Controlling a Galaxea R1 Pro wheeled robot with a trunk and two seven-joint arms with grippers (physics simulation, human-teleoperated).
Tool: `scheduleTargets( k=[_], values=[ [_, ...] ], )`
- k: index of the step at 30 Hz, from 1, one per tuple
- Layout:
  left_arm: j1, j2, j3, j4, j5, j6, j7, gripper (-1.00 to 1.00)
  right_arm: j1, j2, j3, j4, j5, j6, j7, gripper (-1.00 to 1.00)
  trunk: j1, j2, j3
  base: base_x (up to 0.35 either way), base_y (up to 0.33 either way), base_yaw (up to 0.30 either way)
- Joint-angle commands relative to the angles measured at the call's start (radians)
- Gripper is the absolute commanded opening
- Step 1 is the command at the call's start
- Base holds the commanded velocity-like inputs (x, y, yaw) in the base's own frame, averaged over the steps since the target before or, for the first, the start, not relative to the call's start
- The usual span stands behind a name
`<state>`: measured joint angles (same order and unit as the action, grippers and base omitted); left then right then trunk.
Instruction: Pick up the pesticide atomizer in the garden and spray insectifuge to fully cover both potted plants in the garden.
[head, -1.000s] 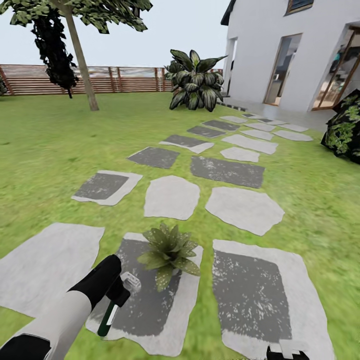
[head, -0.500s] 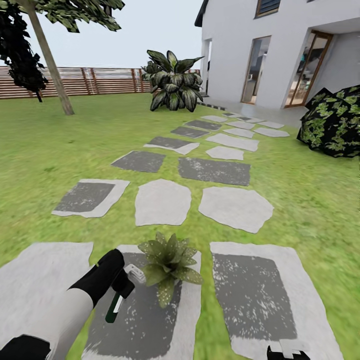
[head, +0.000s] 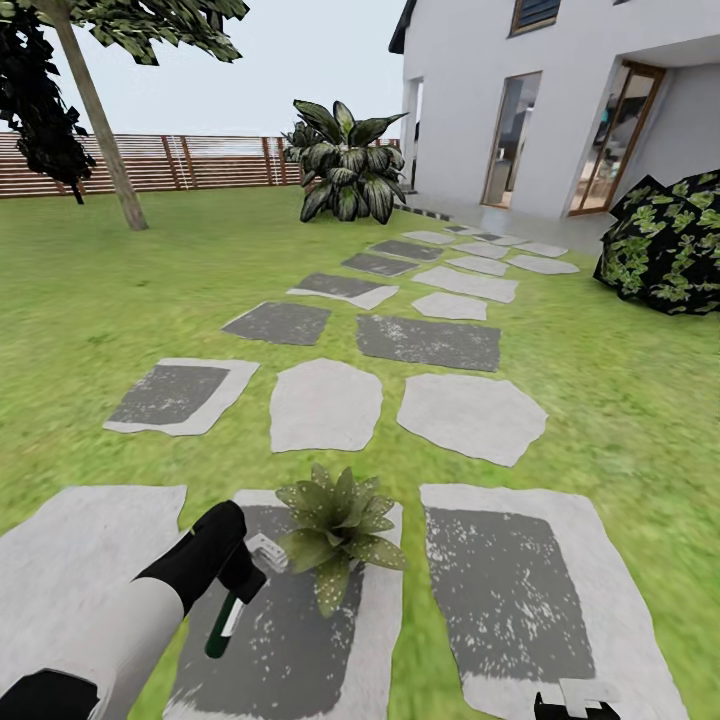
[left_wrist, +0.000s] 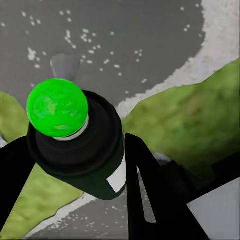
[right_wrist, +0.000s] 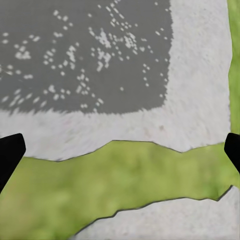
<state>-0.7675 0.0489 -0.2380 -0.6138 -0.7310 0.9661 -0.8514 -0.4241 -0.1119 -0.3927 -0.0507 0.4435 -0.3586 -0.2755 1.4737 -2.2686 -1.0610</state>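
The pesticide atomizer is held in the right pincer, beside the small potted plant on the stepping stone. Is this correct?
Not quite: the pesticide atomizer is held in the left pincer, not the right one. The head view shows it at the end of the left arm, beside the small potted plant on the stepping stone. The left wrist view shows the bottle between the fingers.

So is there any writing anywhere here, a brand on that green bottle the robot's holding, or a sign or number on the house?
None can be read.
The pesticide atomizer in the left gripper has a white label band, but it looks blank in both the head and left wrist views.
The house shows no readable sign or number on its walls or doors.
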Motion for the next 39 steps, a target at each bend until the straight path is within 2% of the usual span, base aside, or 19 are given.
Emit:
scheduleTargets(
  k=[1,3,6,8,10,14,18,21,24,30,36,39],
  values=[
    [-0.001,0.001,-0.004,-0.001,-0.016,0.002,-0.011,-1.0,-0.001,0.0,-0.008,0.002,0.011,-0.003,-0.004,1.0,0.0,0.0,-0.001,0.0,0.053,0.0],
    [-0.001,0.0,-0.006,0.001,-0.021,0.002,-0.02,-1.0,-0.001,0.0,-0.008,0.002,0.011,-0.003,-0.004,1.0,0.0,0.0,-0.001,0.0,0.149,0.0],
    [-0.001,0.003,-0.064,0.004,-0.024,0.002,-0.076,-1.0,-0.001,0.001,-0.009,0.001,0.009,-0.003,-0.004,1.0,0.0,0.0,-0.001,0.0,0.275,-0.147],
    [-0.003,0.015,-0.095,0.004,-0.024,0.002,-0.114,-1.0,-0.001,0.001,-0.009,0.001,0.008,-0.003,-0.004,1.0,0.0,0.0,-0.001,0.0,0.296,-0.262],
    [-0.008,0.038,-0.122,0.003,-0.025,0.002,-0.176,-1.0,-0.001,0.001,-0.009,0.0,0.008,-0.003,-0.004,1.0,0.0,0.0,-0.001,0.0,0.301,-0.291],
    [-0.009,0.056,-0.129,0.002,-0.027,0.002,-0.197,-1.0,-0.001,0.001,-0.008,0.0,0.007,-0.003,-0.004,1.0,0.0,0.0,-0.001,0.0,0.302,-0.282],
    [-0.011,0.063,-0.129,0.0,-0.035,0.003,-0.199,-1.0,-0.001,0.001,-0.009,0.0,0.007,-0.003,-0.004,1.0,0.0,0.0,-0.001,0.037,0.302,-0.076],
    [-0.008,0.06,-0.127,-0.001,-0.107,0.005,-0.2,-1.0,-0.001,0.001,-0.009,0.0,0.007,-0.003,-0.004,1.0,0.0,0.0,-0.001,0.178,0.276,-0.062],
    [-0.007,0.059,-0.122,-0.002,-0.142,0.005,-0.202,-1.0,-0.001,0.001,-0.009,0.0,0.007,-0.003,-0.004,1.0,0.0,0.0,-0.001,0.23,0.252,-0.24],
    [-0.011,0.048,-0.122,-0.003,-0.139,0.005,-0.204,-1.0,-0.001,0.001,-0.01,0.0,0.007,-0.003,-0.004,1.0,0.0,0.0,-0.001,0.228,0.226,-0.293],
    [-0.014,0.051,-0.128,-0.013,-0.152,0.005,-0.269,-1.0,-0.001,0.0,-0.011,-0.001,0.007,-0.003,-0.004,1.0,0.0,0.0,-0.001,0.045,0.04,-0.3],
    [-0.013,0.057,-0.128,-0.014,-0.155,0.005,-0.279,-1.0,-0.001,0.0,-0.011,-0.001,0.007,-0.003,-0.004,1.0,0.0,0.0,-0.001,0.003,0.003,-0.296]
  ],
)
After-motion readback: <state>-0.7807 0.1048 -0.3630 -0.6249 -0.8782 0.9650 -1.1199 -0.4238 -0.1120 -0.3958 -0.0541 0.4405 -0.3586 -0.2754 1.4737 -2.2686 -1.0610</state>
